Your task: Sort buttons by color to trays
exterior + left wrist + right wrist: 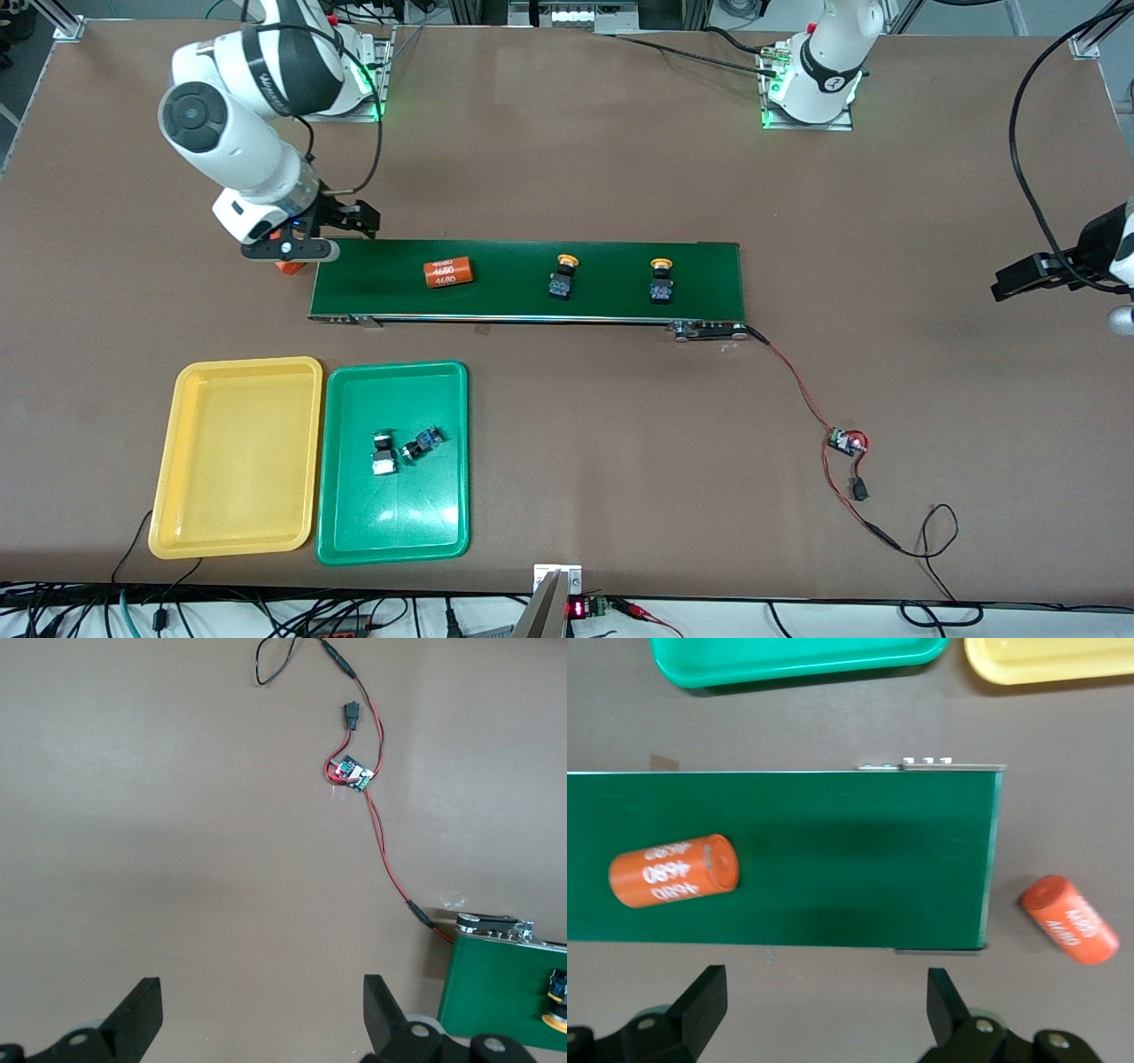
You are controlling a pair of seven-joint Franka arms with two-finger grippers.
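The long dark-green conveyor belt (532, 279) serves as the landmark. On it stand two small push-button switches with black-and-blue bodies and yellow-orange mushroom caps: one (562, 276) near the belt's middle, the other (660, 281) closer to the belt's end toward the left arm. Each lies with its long axis across the belt, cap toward the robots' bases and body toward the front camera. An orange cylinder printed "4680" (448, 272) lies on the belt toward the right arm's end, its long axis along the belt. A second orange cylinder (1069, 920) lies on the brown table (620, 177) just off that end of the belt.

Nearer the front camera than the belt sit two shallow plastic trays side by side, the yellow tray (237, 458) and the green tray (393, 462). In the green tray lie two switches, touching or nearly so: one (384, 453) and one (423, 443) tilted diagonally; their cap colours are hard to tell.

The right gripper (290, 252) hangs over the table at the belt's right-arm end, pointing down, fingers (702, 1001) spread and empty. The left gripper (261, 1028) waits well off the belt's left-arm end, over bare table, fingers (379, 1005) spread, holding nothing.
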